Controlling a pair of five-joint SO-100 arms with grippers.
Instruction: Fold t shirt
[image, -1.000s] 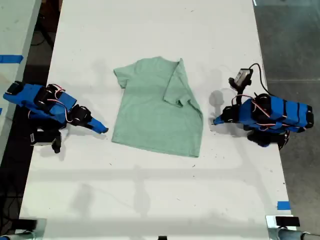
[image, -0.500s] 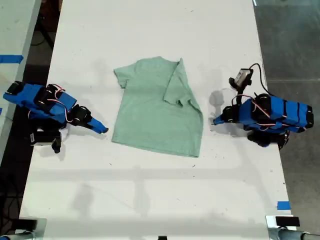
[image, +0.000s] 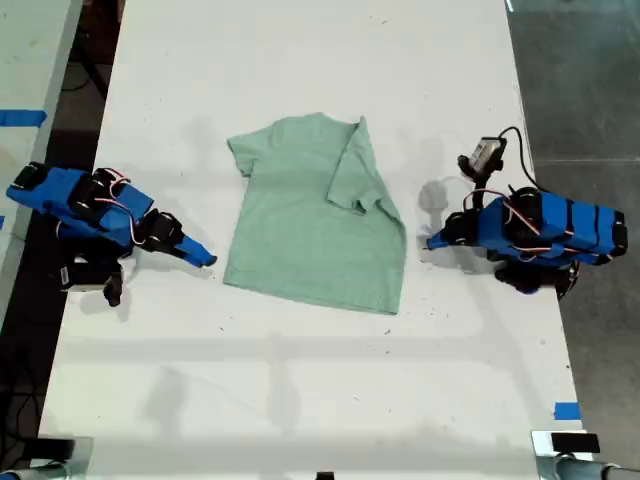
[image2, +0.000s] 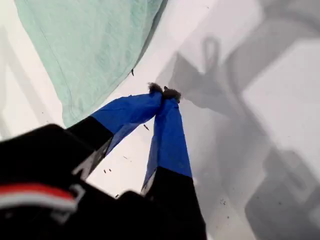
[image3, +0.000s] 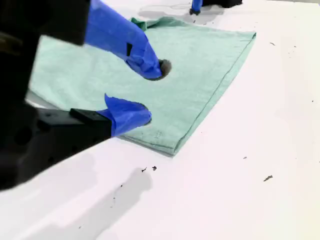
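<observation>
The pale mint-green t shirt (image: 310, 220) lies flat in the middle of the white table, with one sleeve side folded in over the body toward the exterior view's right. My first gripper (image: 432, 243) is on the arm at the exterior view's right. It is shut and empty, just off the shirt's edge, and its tips (image2: 164, 92) meet beside the t shirt (image2: 90, 45). My second gripper (image: 207, 260), on the arm at the exterior view's left, is open near the shirt's lower corner. Its fingers (image3: 151, 92) stand apart in front of the t shirt (image3: 200, 65).
The white table (image: 300, 400) runs from the top to the bottom of the exterior view. A blue tape mark (image: 566, 410) sits near its edge at the exterior view's lower right. A second table (image: 30, 60) with blue tape stands beyond a dark gap at the exterior view's left.
</observation>
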